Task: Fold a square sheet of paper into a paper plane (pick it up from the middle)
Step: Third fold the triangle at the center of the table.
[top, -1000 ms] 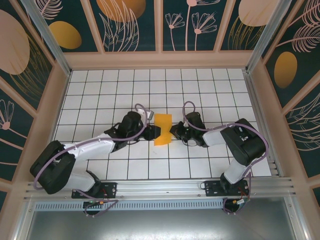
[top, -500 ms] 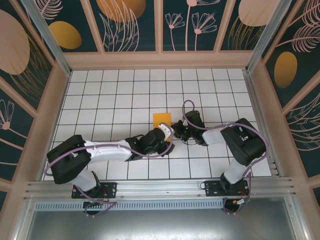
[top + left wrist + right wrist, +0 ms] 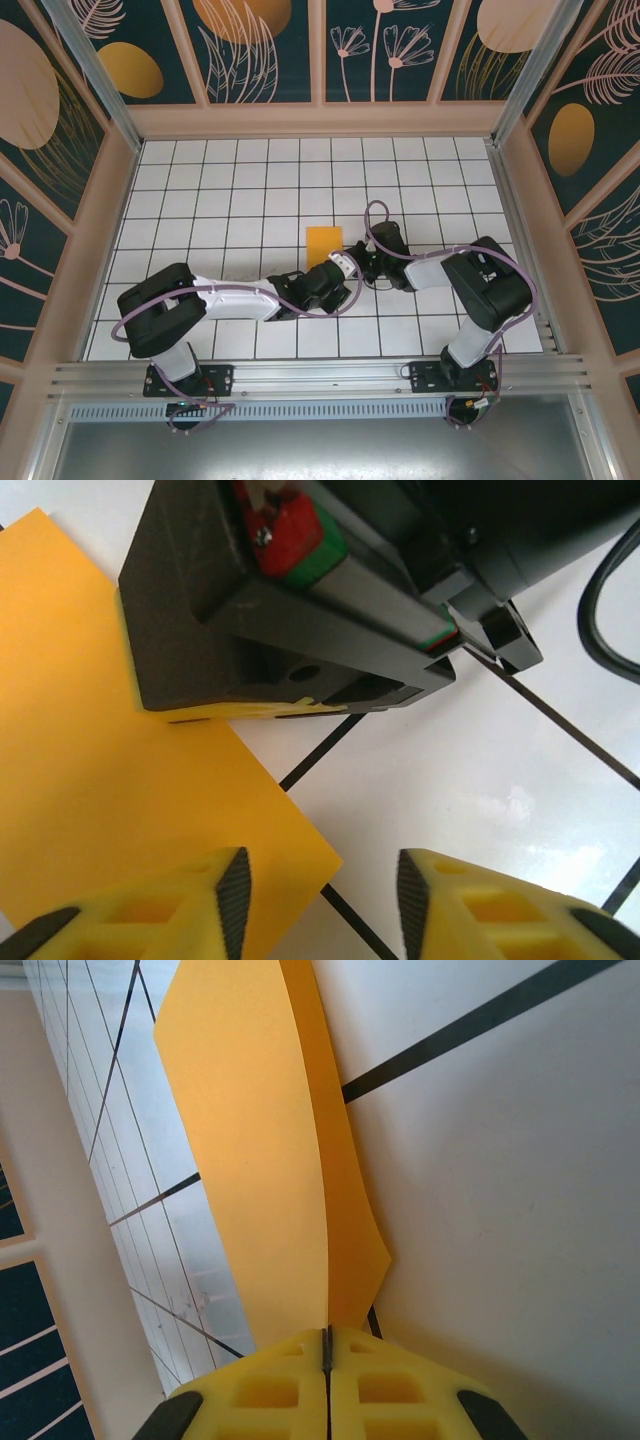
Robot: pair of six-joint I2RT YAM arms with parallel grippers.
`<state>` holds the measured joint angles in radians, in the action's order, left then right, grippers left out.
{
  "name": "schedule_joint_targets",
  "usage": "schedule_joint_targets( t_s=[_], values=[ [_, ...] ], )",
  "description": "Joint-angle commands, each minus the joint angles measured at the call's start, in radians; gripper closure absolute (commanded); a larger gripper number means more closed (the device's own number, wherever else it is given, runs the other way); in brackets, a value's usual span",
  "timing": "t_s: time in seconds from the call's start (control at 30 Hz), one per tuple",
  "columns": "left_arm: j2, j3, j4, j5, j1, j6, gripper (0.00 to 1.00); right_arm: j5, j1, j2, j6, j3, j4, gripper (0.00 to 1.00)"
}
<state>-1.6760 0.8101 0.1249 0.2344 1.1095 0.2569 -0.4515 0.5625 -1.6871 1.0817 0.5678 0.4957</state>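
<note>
The paper [image 3: 323, 242] sits mid-tabletop [image 3: 200, 180], folded double but nowhere near a dart. The right fingers [image 3: 270, 1392] are clamped on its edge, while the left fingers [image 3: 470, 905] stand apart beside its corner. Most creases appear left.

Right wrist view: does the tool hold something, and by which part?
Yes. The right tool is shut on the folded orange paper, pinching its near edge. The left tool stands open, holding nothing.
</note>
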Motion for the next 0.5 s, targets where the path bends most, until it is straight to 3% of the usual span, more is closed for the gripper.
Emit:
schedule_joint_targets(
  t_s=[0.0, 0.33, 0.47],
  values=[
    [0.012, 0.013, -0.016, 0.033, 0.007, -0.009, 0.59, -0.012, -0.003, -0.011, -0.002, 0.02, -0.019, 0.92],
    [0.089, -0.024, 0.011, 0.113, 0.007, 0.011, 0.97, -0.003, -0.003, 0.002, -0.011, 0.014, -0.03, 0.91],
    [0.096, -0.029, 0.011, 0.125, 0.007, 0.013, 1.0, -0.004, -0.003, 0.005, -0.011, 0.014, -0.03, 0.91]
  ],
)
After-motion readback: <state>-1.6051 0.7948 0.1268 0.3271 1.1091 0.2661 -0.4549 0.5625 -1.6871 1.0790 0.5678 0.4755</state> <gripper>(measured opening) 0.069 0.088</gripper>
